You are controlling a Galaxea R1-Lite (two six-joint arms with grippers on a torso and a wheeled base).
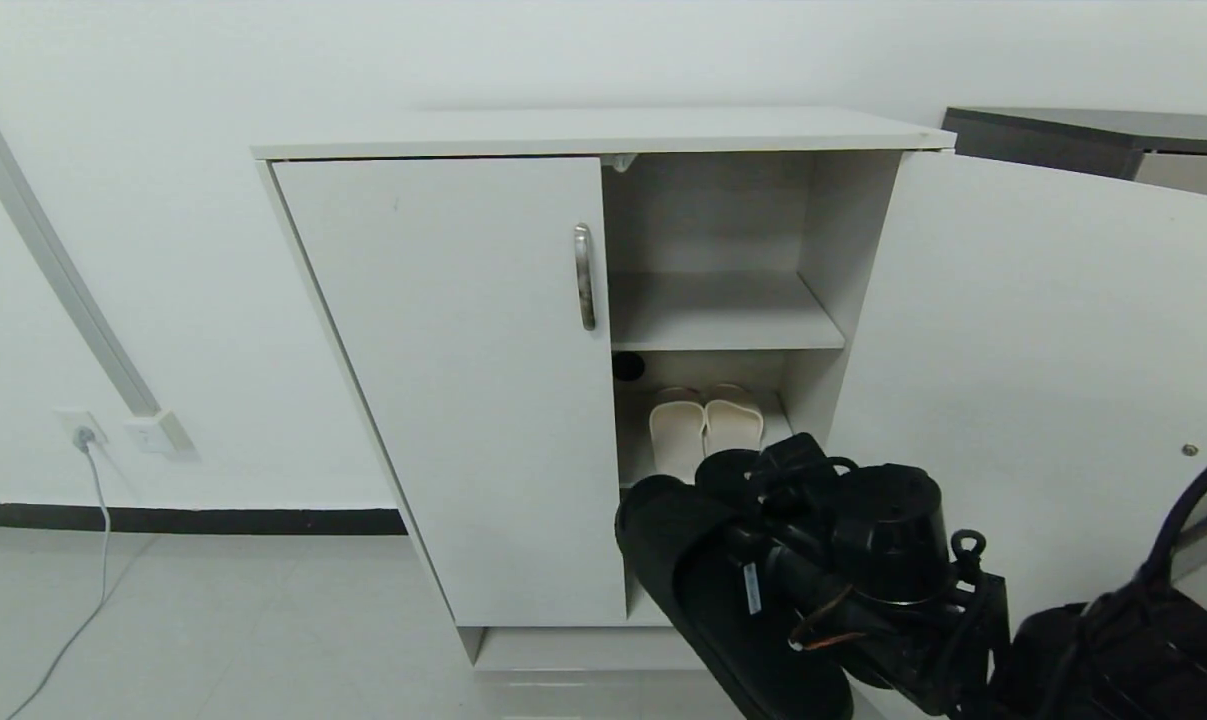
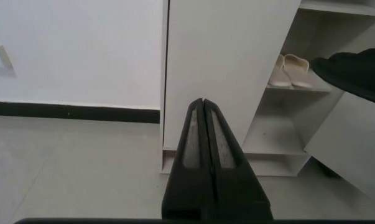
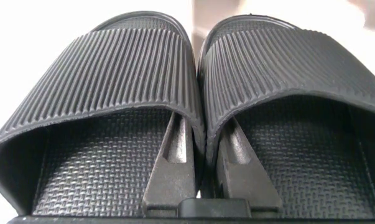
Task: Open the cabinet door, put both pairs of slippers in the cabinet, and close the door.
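Your right claw (image 3: 206, 168) is clamped on the black slippers (image 1: 723, 600). One finger (image 3: 171, 168) sits inside each shoe, and the two pinch the shoes' inner walls together. The right arm comes in from the lower right, with its wrist low before the cabinet (image 1: 583, 130) opening. The pair hangs tilted from the claw, just in front of the cabinet.

Past the claw, farther in, the white slippers (image 1: 705, 430) lie side by side on a shelf. To the claw's right the open door (image 1: 1013, 340) stands swung out. To its left is the shut door (image 1: 443, 380) with its handle (image 1: 584, 277).

Your left claw (image 2: 203, 134) has its fingers pressed together and holds nothing. It hangs low above the floor (image 2: 69, 168), pointing at the foot of the shut door and well apart from it.
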